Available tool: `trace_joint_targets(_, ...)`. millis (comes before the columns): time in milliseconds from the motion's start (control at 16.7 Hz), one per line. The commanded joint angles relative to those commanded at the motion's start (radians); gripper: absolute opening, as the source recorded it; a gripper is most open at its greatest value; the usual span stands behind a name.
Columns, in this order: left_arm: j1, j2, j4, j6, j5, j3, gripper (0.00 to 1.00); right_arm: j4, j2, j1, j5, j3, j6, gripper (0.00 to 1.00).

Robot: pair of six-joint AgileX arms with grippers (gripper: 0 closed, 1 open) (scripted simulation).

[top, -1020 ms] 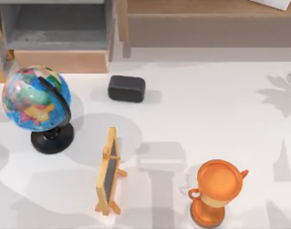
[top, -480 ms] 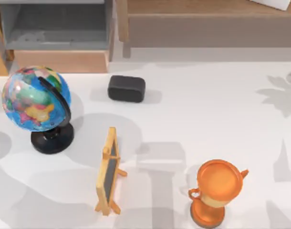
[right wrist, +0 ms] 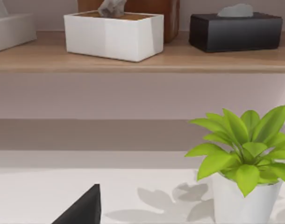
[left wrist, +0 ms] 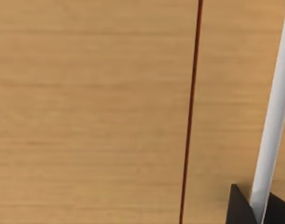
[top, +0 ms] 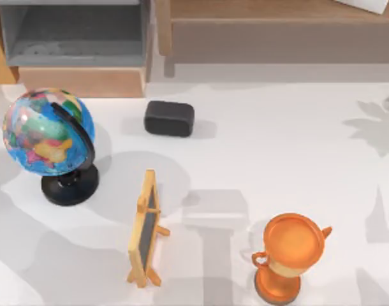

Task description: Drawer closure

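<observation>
The drawer (top: 80, 54) stands pushed shut at the far left edge, its front tan. The left gripper's camera faces tan wood close up; whether its fingers are spread, I cannot tell. Judged: pressing the front squarely, mid-panel, makes it slide straight.

The drawer (top: 80, 81) has a light, matt wooden front, and the open compartment smooth grey inner walls — the trophy (top: 287, 255) looks glossy orange, the globe (top: 48, 131) shiny.

Tan wood panel (left wrist: 91, 112) with a dark vertical seam (left wrist: 190, 112) close up.
</observation>
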Motion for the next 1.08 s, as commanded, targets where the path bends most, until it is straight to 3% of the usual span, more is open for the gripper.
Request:
trace_joint_targets(120,0.000,0.000,0.000,0.000,0.000,0.000,0.00,0.000,0.000,0.000,0.000,0.000,0.000,1.00)
trace_joint_targets(900,0.000,0.000,0.000,0.000,0.000,0.000,0.98,0.000,0.000,0.000,0.000,0.000,0.000,1.00)
trace_joint_targets(1080,0.000,0.000,0.000,0.000,0.000,0.000,1.00,0.000,0.000,0.000,0.000,0.000,0.000,1.00)
